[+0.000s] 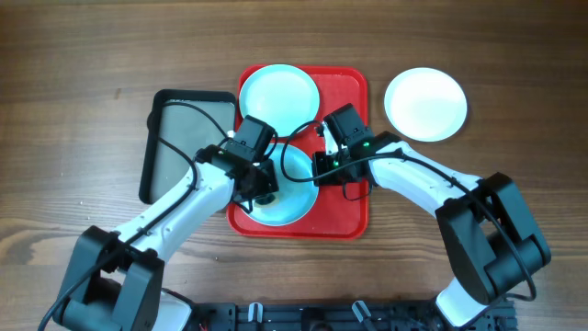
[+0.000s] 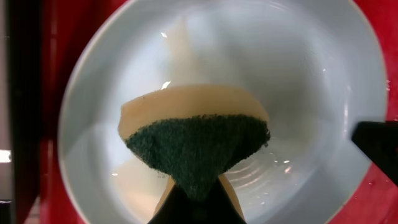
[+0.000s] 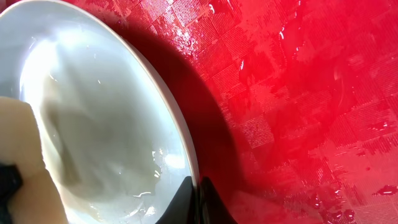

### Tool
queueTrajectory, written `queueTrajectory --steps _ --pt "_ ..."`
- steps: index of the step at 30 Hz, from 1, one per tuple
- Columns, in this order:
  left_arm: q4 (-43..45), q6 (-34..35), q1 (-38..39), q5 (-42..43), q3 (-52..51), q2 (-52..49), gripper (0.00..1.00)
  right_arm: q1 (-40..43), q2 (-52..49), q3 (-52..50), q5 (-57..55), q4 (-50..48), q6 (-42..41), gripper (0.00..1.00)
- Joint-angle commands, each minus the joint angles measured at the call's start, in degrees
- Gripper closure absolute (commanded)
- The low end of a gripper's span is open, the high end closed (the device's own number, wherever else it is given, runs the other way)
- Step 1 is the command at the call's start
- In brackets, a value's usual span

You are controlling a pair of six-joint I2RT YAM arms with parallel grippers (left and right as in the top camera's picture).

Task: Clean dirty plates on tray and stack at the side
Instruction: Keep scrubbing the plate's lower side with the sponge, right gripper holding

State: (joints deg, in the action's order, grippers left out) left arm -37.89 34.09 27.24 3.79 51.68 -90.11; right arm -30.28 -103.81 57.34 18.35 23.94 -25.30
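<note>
A pale mint-blue plate [image 1: 292,198] lies at the front of the red tray [image 1: 354,207]. My left gripper [image 1: 262,184] is shut on a sponge [image 2: 196,140], yellow with a dark green scrub face, pressed on this plate [image 2: 298,81]. My right gripper [image 1: 319,170] is shut on the plate's right rim [image 3: 180,134], tilting it above the wet tray [image 3: 298,93]. A second mint-blue plate [image 1: 278,92] lies at the back of the tray. A whiter plate [image 1: 424,103] sits on the table to the right of the tray.
A smaller black tray [image 1: 184,142] with a grey inside lies left of the red tray. Black cables run over both arms. The table is brown wood.
</note>
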Motion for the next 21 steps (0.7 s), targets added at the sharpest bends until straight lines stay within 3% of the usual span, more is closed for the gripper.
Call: queueTrajectory --steps 1,9,12,21 --pt "-0.04 -2.01 -0.52 -2.1 0.04 -0.72 0.94 -0.09 0.83 -0.48 -0.92 0.07 -0.35 0.96" --pt "-0.07 -1.99 -0.52 -6.29 -0.04 -4.87 0.91 -0.09 0.83 -0.48 -0.92 0.09 -0.24 0.96" --pt "0.66 -1.95 -0.52 -5.68 -0.04 -6.34 0.96 -0.09 0.83 -0.48 -0.9 0.07 -0.35 0.96" --pt "12.72 -2.19 -0.35 18.1 -0.04 -6.45 0.96 -0.09 0.83 -0.48 -0.9 0.07 -0.37 0.96"
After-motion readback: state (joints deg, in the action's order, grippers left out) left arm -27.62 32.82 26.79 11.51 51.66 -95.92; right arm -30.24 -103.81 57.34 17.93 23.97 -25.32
